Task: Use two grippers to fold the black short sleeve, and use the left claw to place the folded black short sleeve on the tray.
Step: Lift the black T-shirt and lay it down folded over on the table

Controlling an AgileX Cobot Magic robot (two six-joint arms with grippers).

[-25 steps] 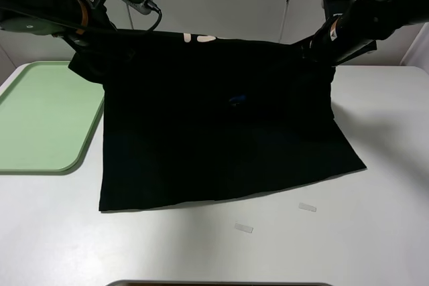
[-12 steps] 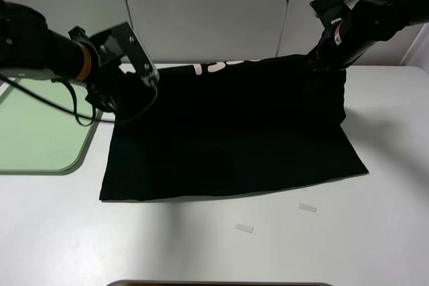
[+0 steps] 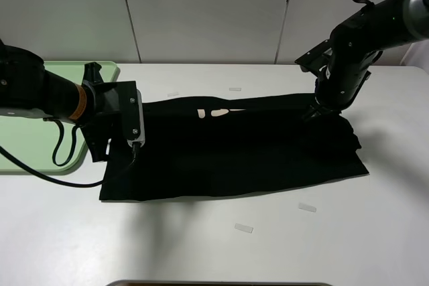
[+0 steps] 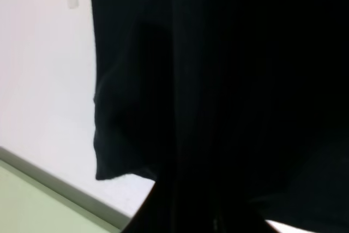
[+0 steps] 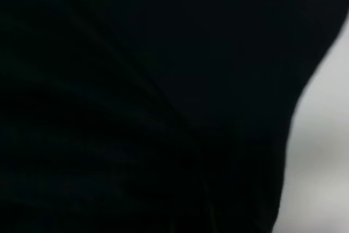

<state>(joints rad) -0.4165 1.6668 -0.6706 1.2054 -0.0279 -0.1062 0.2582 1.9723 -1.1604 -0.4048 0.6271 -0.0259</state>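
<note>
At frame centre in the high view, the black short sleeve (image 3: 241, 149) lies on the white bench (image 3: 375, 232) with its upper edge doubled over; the layers are hard to separate, black on black. Both wrist views are nearly all dark cloth, with the fingertips lost in it. Lettering (image 3: 211, 113): a few pale pinkish fragments, unreadable. Left tool (image 3: 142, 113), mid-left, is clamped tight on the shirt's left end. Right tool (image 3: 320, 108), upper right, is clamped tight on its right end. The green tray (image 3: 27, 142) at the left edge is cropped and partly behind the arm.
</note>
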